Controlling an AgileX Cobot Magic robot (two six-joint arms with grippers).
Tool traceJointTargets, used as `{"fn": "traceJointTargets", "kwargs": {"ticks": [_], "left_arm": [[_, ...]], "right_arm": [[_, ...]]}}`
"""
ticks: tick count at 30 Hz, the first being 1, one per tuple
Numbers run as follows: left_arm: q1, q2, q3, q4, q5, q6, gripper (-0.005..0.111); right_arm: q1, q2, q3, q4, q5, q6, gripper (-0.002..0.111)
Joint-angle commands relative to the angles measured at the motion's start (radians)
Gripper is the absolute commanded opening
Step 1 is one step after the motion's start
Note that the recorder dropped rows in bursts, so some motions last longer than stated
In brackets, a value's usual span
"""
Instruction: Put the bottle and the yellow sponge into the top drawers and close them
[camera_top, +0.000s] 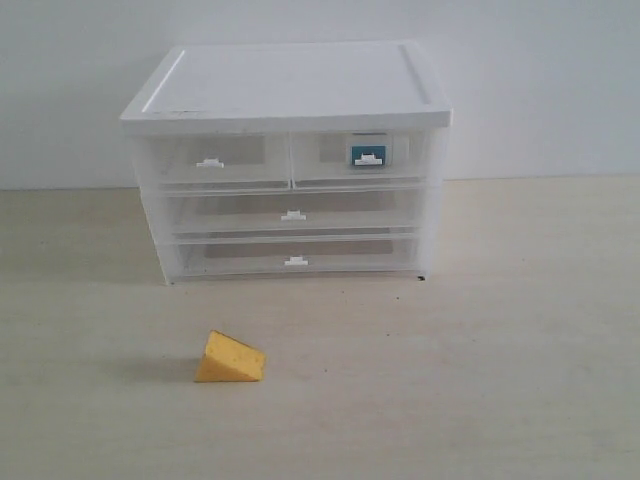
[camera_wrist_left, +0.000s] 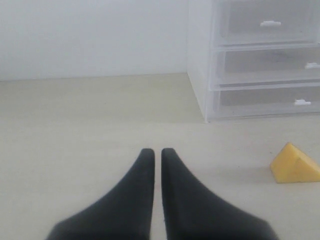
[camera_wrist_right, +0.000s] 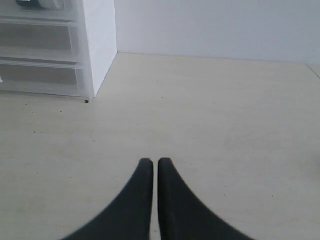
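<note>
1. Unit (camera_top: 285, 225) stands at the back of the table (camera_top: 520, 390), close to the wall (camera_top: 540, 90). All four fronts sit flush, so no way inside.
2. Top drawers (camera_top: 250, 155): only the small tabs (camera_top: 209, 162) stick out for a grip. Bottle (camera_top: 367, 152) shows through the right-hand front, shut in.
3. Sponge (camera_top: 229, 359) lies on the table in front of the unit, left of centre and well apart from it. Bare surface on every side, open from above.
4. Left gripper (camera_wrist_left: 157, 152), fingers together: bare table ahead; sponge off to one side, unit beyond.
5. Right gripper (camera_wrist_right: 155, 162), fingers together: bare table ahead; unit's corner off to one side.
</note>
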Motion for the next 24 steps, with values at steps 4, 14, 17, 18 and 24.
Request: {"fn": "traceJointTargets", "kwargs": {"ticks": [4, 14, 17, 18, 24], "left_arm": [[0.003, -0.004, 0.003, -0.007, -0.005, -0.006, 0.004], [0.003, -0.004, 0.003, -0.050, -0.276, 0.004, 0.004], [0.003, -0.004, 0.003, -0.074, -0.339, -0.020, 0.004], [0.003, -0.004, 0.003, -0.086, -0.377, -0.040, 0.004], [0.003, 0.016, 0.003, -0.093, -0.726, -0.212, 0.004]], "right_arm": [[-0.001, -0.006, 0.005, 0.002, -0.009, -0.006, 0.001], [-0.001, -0.006, 0.005, 0.002, -0.009, -0.006, 0.001], [-0.001, -0.006, 0.005, 0.002, -0.009, -0.006, 0.001], [-0.001, -0.006, 0.005, 0.002, -0.009, -0.006, 0.001], [-0.001, -0.006, 0.005, 0.002, -0.009, -0.006, 0.001]]}}
